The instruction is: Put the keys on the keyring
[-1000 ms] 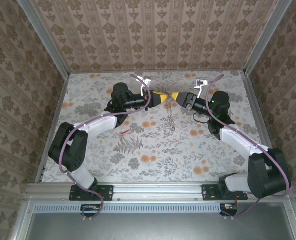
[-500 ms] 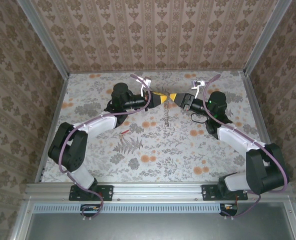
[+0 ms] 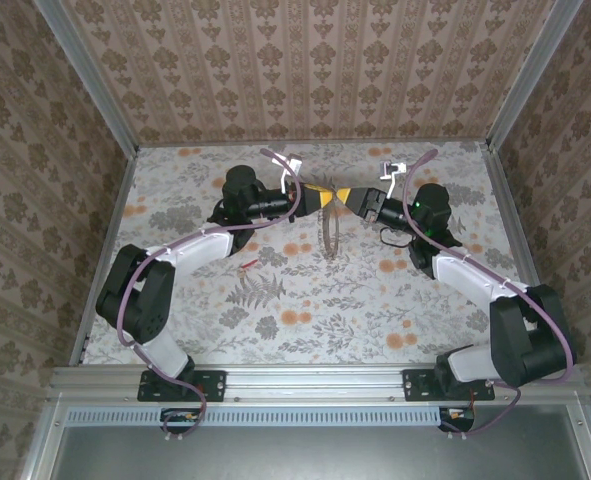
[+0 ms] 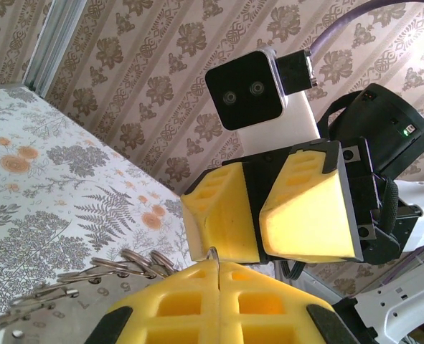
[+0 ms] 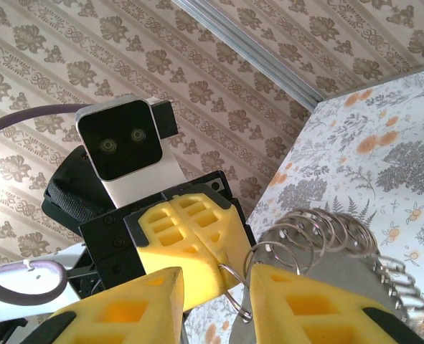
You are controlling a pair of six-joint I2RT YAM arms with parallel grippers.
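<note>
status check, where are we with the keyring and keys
Left gripper shut on keyring, ring dangling below. Right gripper open, fingers straddling the ring wire. Red key lying on table, not yet threaded. No obstruction seen.

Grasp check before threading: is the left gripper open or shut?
Shut on the keyring. In the left wrist view, the fingers of the left gripper meet at a seam, with the ring's wire pinched there.
</note>
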